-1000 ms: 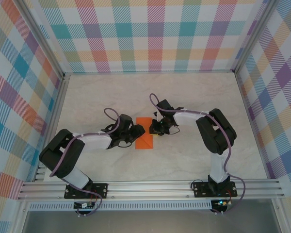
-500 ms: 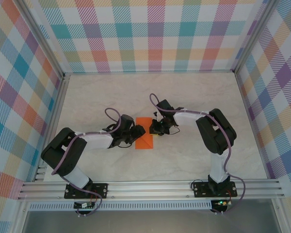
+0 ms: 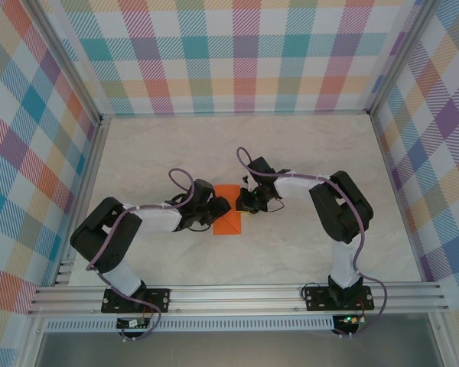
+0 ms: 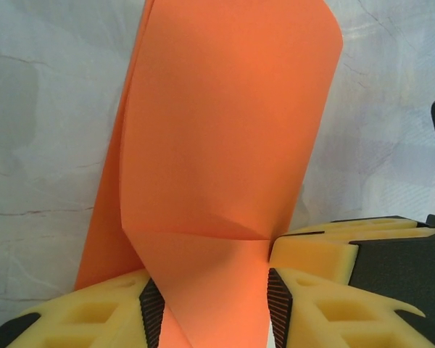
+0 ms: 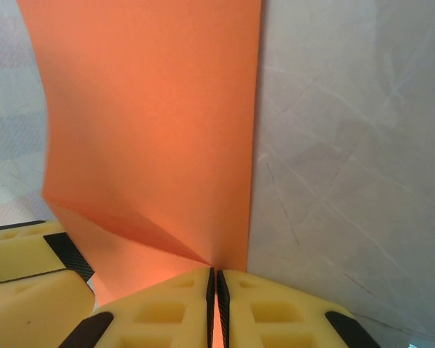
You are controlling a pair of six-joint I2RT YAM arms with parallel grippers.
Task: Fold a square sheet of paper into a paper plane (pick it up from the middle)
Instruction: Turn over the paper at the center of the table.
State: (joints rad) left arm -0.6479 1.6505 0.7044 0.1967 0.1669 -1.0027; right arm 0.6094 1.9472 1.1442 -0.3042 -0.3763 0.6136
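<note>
Orange and flimsy, the square sheet of paper (image 3: 231,222) looked crease-prone; the right gripper (image 5: 213,279) pinched its edge, the left gripper (image 4: 210,297) straddled it, hold unclear.

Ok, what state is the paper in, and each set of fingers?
square sheet of paper: partly folded, creased, not yet a plane
left fingers: apart, a paper flap between them
right fingers: shut on the paper's edge
</note>
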